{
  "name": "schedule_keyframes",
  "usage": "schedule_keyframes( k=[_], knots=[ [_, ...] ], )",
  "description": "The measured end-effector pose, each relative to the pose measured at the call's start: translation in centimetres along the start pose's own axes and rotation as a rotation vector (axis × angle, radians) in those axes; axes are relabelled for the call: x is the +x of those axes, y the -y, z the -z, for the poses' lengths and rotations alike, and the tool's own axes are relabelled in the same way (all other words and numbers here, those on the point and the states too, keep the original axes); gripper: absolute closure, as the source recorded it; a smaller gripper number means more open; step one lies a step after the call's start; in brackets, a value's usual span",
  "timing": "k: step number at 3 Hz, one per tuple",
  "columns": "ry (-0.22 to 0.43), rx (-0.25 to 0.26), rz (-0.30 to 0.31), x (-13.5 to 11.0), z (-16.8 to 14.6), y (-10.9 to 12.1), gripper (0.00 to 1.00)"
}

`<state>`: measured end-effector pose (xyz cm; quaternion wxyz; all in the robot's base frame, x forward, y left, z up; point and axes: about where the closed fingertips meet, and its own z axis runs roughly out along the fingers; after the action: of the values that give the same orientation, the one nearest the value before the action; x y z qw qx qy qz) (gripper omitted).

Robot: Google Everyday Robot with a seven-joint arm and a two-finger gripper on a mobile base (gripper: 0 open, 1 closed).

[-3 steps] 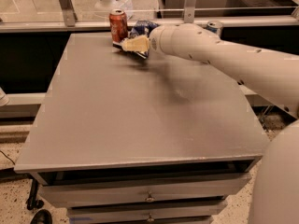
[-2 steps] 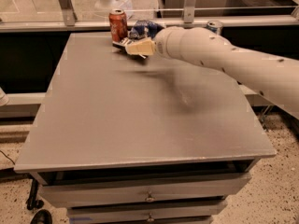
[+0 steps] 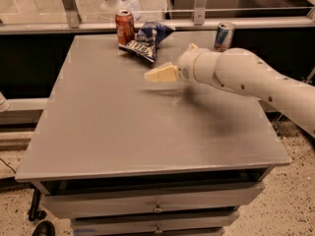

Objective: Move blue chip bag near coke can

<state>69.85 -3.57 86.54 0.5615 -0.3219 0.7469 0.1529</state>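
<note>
My pincer (image 3: 161, 74) hovers over mid-tabletop (image 3: 123, 132), apart from the blue chip bag (image 3: 147, 39), which lies at the far edge right beside the coke can (image 3: 125, 27). It is fully open. Broad room lies toward the near edge.

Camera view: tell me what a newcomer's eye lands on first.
The big white arm reaching in from the right dominates, its cream gripper hovering over the far half of the grey table. Beyond it, the blue chip bag lies right beside the coke can near the far edge; a blue-and-silver can stands apart to the right.
</note>
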Motion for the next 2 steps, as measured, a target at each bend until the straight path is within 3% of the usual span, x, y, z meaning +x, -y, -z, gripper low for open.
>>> schedule_keyframes(
  k=[2],
  knots=[
    [0.115, -0.093, 0.073, -0.8, 8.1, -2.4, 0.00]
  ],
)
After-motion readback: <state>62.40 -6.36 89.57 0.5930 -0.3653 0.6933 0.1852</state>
